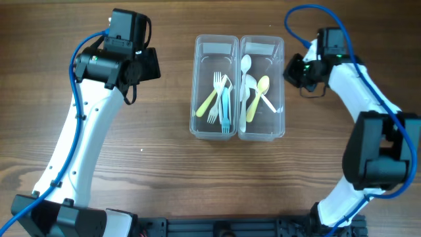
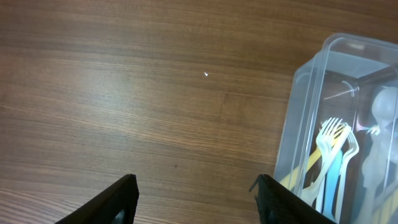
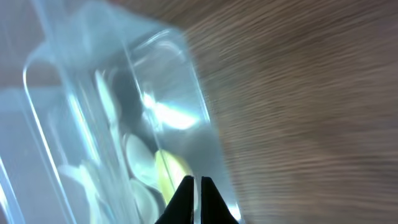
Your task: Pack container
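— Where's the container point(image 1: 217, 47)?
— In the middle of the table point(image 1: 164, 164), between the arms, with forks point(image 1: 222, 102) in its left bin and spoons point(image 1: 252, 92) in its right.
— The left gripper point(image 2: 196, 200)?
— Fingers spread wide, empty (over bare wood beside the container).
— The right gripper point(image 3: 194, 198)?
— Fingertips nearly together, gripping nothing, just beside the right bin.
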Available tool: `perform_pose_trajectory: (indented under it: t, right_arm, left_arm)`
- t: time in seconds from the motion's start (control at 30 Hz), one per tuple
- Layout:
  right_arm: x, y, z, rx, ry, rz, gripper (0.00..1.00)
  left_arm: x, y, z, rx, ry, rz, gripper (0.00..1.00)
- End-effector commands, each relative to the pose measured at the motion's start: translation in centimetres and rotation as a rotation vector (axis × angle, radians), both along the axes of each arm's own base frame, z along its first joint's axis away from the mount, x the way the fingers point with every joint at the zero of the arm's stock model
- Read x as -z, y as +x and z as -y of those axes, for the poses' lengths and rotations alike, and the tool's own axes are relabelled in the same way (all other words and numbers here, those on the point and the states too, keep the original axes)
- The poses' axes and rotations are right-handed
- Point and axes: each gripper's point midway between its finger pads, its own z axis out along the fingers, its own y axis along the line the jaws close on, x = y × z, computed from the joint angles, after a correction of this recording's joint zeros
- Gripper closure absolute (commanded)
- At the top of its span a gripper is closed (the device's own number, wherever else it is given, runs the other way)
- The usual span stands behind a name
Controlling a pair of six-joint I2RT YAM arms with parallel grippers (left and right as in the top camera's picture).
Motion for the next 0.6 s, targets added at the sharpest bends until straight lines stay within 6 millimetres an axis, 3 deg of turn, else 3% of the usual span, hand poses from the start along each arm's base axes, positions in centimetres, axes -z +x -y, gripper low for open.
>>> perform_pose_trajectory:
  t: [0.0, 0.1, 0.2, 0.27, 0.37, 0.43, 0.5, 0.57]
  right_arm:
    - [0.3, -0.6, -3.6, -0.128, 0.044, 0.009, 0.96]
    - [0.6, -0.4, -2.9, -0.109, -0.017, 0.011, 0.96]
    - [0.3, 0.3, 0.3, -0.041, -0.101, 0.031, 0.96]
    - [-1.5, 1.1, 2.3, -0.059, -0.144, 0.103, 0.96]
    - [-7.3, 1.8, 4.8, -0.101, -0.215, 0.271, 0.96]
    - [-12.7, 1.7, 5.6, -0.122, -0.271, 0.418, 0.96]
    - [-19.1, 0.6, 5.6, -0.139, -0.326, 0.591, 0.96]
    - [-23.8, -0.9, 5.4, -0.139, -0.360, 0.712, 0.96]
  left_arm:
    - [0.7, 0.0, -0.4, -0.016, 0.014, -0.023, 0.36]
    - [1.5, -0.3, -0.5, -0.016, 0.023, -0.052, 0.35]
    - [2.5, -0.7, -0.9, -0.018, 0.037, -0.083, 0.34]
    - [2.3, -0.5, -1.6, -0.030, 0.042, -0.071, 0.36]
    - [1.1, 0.0, -2.4, -0.014, 0.054, -0.024, 0.49]
    - [-0.6, 0.1, -2.6, 0.001, 0.056, 0.035, 0.54]
    - [-3.6, -0.2, -2.6, 0.020, 0.052, 0.134, 0.54]
    - [-6.8, -1.0, -2.8, 0.015, 0.034, 0.236, 0.52]
